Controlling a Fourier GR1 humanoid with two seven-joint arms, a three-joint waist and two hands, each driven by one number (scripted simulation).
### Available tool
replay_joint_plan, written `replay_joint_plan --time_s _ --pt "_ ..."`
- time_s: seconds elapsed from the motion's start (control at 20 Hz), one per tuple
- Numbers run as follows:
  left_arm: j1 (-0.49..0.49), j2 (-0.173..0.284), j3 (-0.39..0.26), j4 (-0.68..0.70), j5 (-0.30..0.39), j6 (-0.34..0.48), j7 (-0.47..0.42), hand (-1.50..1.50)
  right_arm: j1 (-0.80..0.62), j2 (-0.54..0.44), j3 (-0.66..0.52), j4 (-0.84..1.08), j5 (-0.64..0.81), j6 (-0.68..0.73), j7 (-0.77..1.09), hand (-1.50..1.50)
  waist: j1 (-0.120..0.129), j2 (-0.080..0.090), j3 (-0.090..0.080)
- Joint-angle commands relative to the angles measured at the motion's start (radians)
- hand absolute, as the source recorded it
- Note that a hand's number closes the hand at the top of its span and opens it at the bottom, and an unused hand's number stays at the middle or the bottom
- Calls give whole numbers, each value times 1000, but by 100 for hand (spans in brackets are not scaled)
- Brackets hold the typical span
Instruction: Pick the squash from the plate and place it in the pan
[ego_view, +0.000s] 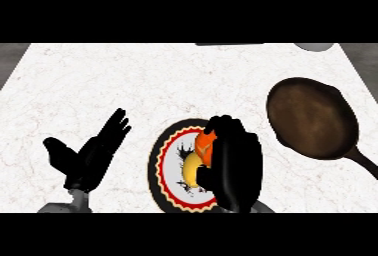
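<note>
The right hand (235, 165) curls over the orange-yellow squash (198, 159) on the patterned plate (164, 155) (the grasp step, I judge); next comes lifting it rightward to the dark pan (314, 117); the left hand (92, 152) rests open.

Orange-and-yellow squash (198, 155), red-black-cream scalloped-rim plate (161, 165), dark brown pan (310, 117), white veined marble counter (148, 80).

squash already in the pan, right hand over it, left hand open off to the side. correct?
Not quite. The squash is on the plate, not in the pan, which holds nothing, as the head view shows. The right hand is over it, and the left hand is open off to the side.
</note>
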Motion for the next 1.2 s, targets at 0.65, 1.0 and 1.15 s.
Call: replay_joint_plan --time_s 0.65,1.0,1.15 --pt "-48 -25 5 38 -35 -41 -10 0 209 -170 -348 -9 -155 -369 -251 150 35 14 -1" --pt "-41 -57 -8 -7 -49 -6 39 0 101 -242 -556 247 -205 -537 -380 150 43 15 -1" --pt "-5 -71 -25 -11 -69 -2 12 0 72 -282 -643 360 -273 -657 -467 150 44 16 0"
